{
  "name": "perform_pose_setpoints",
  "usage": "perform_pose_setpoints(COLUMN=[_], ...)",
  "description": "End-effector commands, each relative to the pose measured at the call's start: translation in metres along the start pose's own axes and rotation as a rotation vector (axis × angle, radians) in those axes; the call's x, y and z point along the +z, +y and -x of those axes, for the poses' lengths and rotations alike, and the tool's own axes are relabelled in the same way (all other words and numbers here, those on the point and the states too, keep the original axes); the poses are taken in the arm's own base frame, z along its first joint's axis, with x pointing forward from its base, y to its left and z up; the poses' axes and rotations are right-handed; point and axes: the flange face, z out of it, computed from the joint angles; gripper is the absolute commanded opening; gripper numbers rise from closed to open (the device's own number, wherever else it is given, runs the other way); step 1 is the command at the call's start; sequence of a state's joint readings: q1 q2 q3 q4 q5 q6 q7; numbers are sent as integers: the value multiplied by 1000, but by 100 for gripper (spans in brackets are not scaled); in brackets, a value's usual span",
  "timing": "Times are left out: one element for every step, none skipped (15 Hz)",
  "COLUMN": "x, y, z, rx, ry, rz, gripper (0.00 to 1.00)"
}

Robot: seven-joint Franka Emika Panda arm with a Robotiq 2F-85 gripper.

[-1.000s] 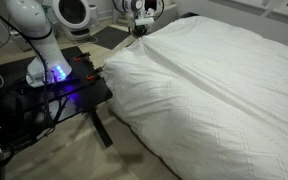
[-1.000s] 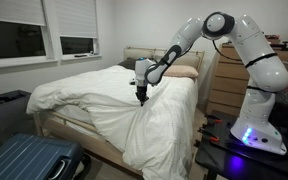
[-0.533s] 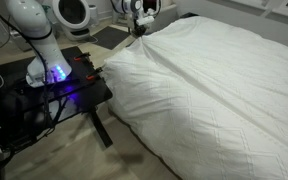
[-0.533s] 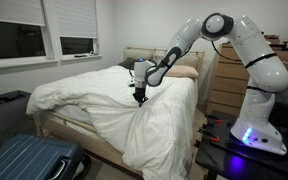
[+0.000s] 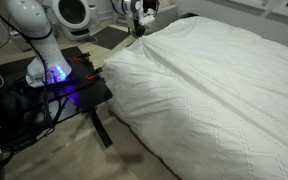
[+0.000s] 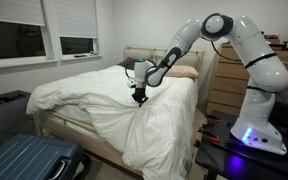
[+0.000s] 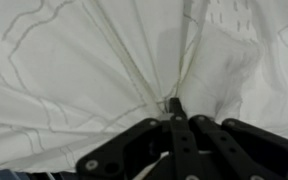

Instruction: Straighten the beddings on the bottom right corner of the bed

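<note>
Beddings (image 6: 84, 102), white, spread over the bed (image 6: 152, 52): a raised fold is held pinched in the pressed-together pincer (image 6: 137, 97), the hanging corner apparently rumpled, straightening judged begun, smoothing left undone.

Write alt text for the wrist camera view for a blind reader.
A black gripper, entering from below, is shut on a pinch of white beddings. Creases fan out from the pinch across the faintly quilted fabric.
</note>
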State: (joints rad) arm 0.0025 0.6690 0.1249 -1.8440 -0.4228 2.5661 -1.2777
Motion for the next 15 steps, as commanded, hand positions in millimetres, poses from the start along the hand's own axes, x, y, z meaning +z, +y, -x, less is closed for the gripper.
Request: perform_pose_setpoints(x=[-14, -14, -15, -16, -16, -16, -16, -15, -14, -14, -13, -14, -14, -14, -15], y=[-5, -1, 4, 9, 13, 17, 19, 21, 23, 25, 26, 29, 31, 32, 32], z=[-73, -72, -71, -70, -72, -75, -78, -81, -84, -86, -89, -90, -91, -92, -93], rx=[-42, -18, 35, 86, 147, 197, 232, 257, 285, 305, 325, 345, 355, 353, 354], ry=[100, 89, 69, 59, 59, 52, 46, 38, 36, 38, 41, 51, 64, 70, 71], rz=[3, 12, 29, 55, 48, 59, 61, 61, 62, 58, 56, 58, 53, 52, 53], gripper=[1, 1, 1, 1, 1, 1, 1, 1, 1, 1, 1, 1, 1, 1, 1])
